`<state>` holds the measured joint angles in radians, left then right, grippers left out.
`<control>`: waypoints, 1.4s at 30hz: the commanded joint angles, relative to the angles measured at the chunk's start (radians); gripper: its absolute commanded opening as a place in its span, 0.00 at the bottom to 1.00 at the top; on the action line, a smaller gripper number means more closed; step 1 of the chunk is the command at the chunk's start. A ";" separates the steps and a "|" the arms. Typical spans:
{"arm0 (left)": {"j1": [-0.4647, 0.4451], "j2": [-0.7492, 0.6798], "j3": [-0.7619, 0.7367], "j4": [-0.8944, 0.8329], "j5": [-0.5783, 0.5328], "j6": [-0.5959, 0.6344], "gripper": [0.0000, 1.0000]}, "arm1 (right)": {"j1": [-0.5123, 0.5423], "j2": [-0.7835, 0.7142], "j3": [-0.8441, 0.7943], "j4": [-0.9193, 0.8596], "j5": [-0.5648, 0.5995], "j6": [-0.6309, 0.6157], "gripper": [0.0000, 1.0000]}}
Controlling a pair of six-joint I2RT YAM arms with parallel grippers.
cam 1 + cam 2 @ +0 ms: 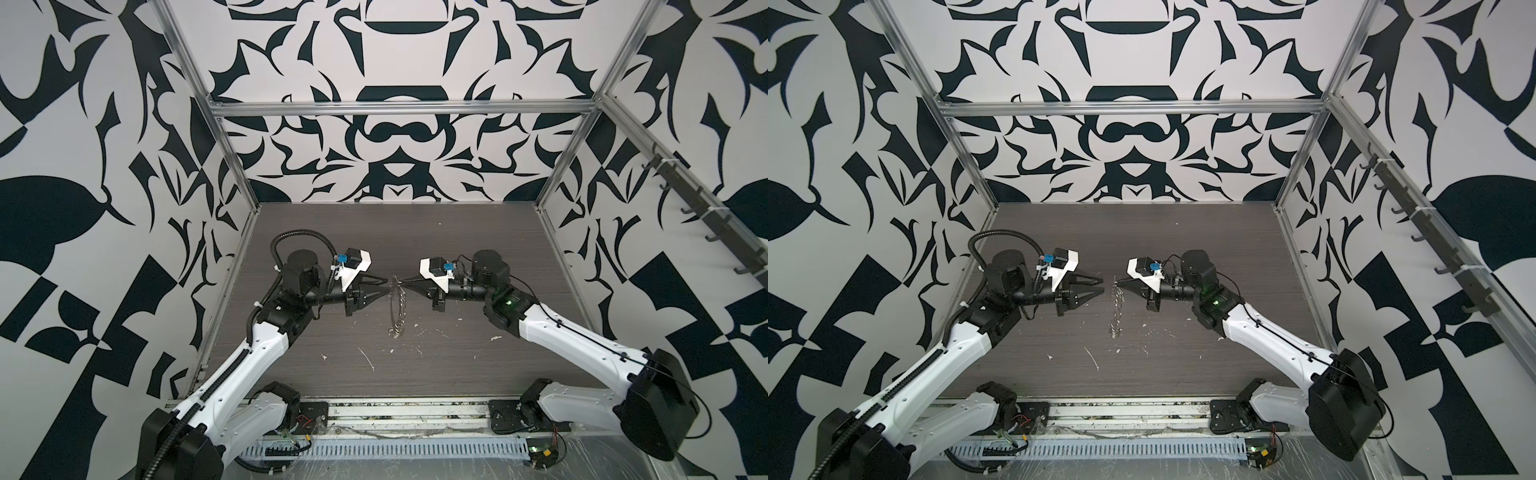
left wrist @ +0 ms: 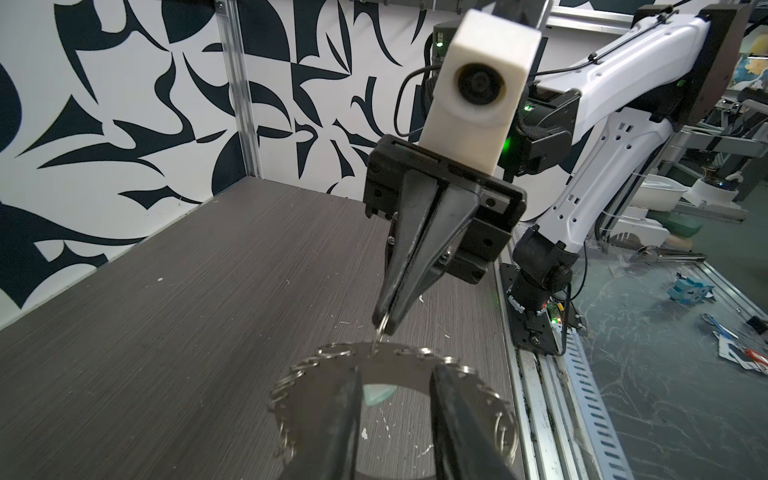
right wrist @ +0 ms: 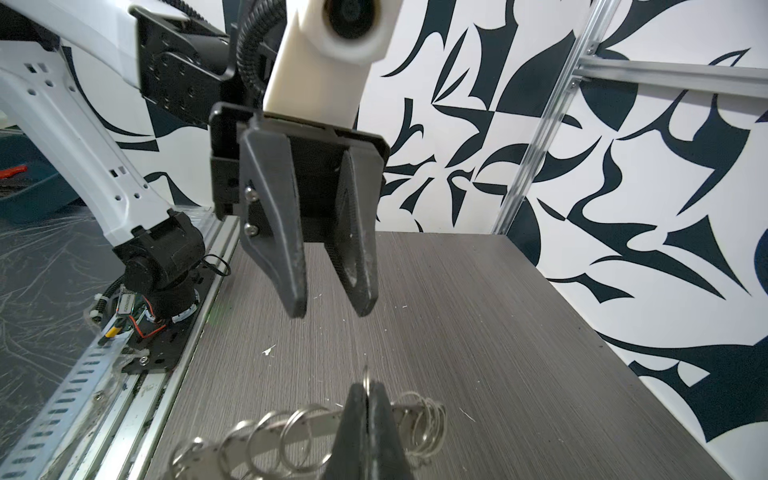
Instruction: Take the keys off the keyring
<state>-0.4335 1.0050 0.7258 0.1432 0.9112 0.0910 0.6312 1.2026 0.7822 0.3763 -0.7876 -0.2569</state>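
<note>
The keyring [image 1: 397, 305] [image 1: 1116, 309], a flat grey metal disc fringed with small split rings, hangs edge-on above the middle of the table in both top views. My right gripper [image 1: 402, 283] [image 3: 366, 388] is shut on one split ring [image 2: 381, 326] at the disc's upper rim [image 3: 320, 419]. My left gripper [image 1: 384, 286] [image 2: 395, 372] faces the disc [image 2: 399, 361] from the other side. It is open, with its fingers just short of the disc and nothing between them. A pale shape [image 2: 376, 392] shows through the disc's hole; I cannot tell whether it belongs to the keys.
White flecks [image 1: 368, 359] dot the dark wood-grain table [image 1: 457, 249]. Patterned walls and aluminium posts [image 1: 232, 166] enclose three sides. A slotted cable rail [image 1: 382, 449] and both arm bases [image 1: 309, 411] run along the front edge. A hook rail [image 1: 706, 216] lines the right wall.
</note>
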 commanded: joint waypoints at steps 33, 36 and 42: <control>-0.039 0.111 0.079 0.110 0.078 -0.029 0.20 | -0.010 0.001 -0.006 0.235 -0.107 0.153 0.00; -0.043 0.116 0.082 0.110 0.077 -0.029 0.17 | -0.010 -0.003 -0.010 0.233 -0.111 0.154 0.00; -0.049 0.118 0.088 0.098 0.061 -0.026 0.00 | -0.009 -0.012 -0.019 0.225 -0.113 0.154 0.00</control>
<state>-0.4782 1.1206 0.7803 0.2344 0.9653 0.0673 0.6189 1.2121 0.7582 0.5343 -0.8783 -0.1062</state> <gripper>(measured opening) 0.041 0.046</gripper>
